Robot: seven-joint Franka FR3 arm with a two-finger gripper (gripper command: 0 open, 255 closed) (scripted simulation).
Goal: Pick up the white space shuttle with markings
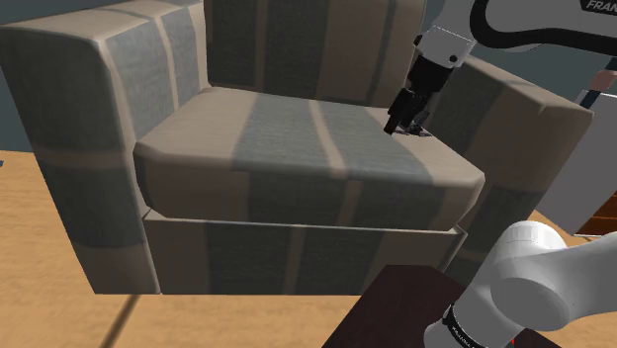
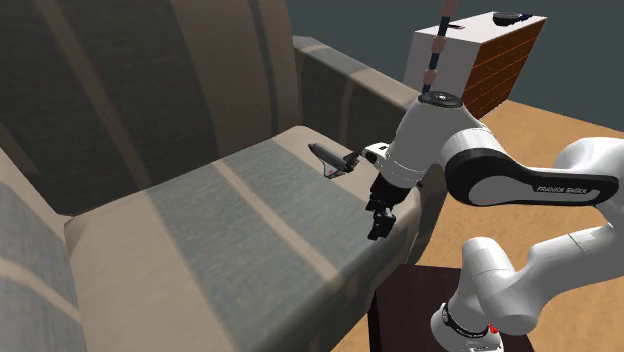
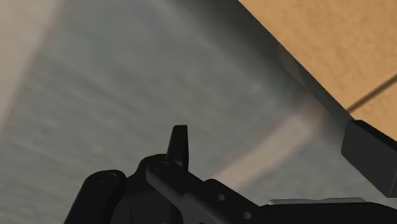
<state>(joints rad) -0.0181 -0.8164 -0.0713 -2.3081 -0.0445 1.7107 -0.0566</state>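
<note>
Hand (image 2: 379, 226) spread and empty, low over armchair seat (image 2: 220, 230). Dark-grey shuttle (image 2: 335, 160) lies near it on the seat, by armrest (image 2: 345, 85). Risk: a misaligned descent knocks the shuttle against the armrest, or the hand pinches upholstery only.

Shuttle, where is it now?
In the second exterior view the shuttle lies on the seat cushion beside the far armrest, left of the end effector.

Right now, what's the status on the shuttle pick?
Tool open, empty, low over the seat. Shuttle on the seat by the armrest, not held. Nothing between them.
</note>
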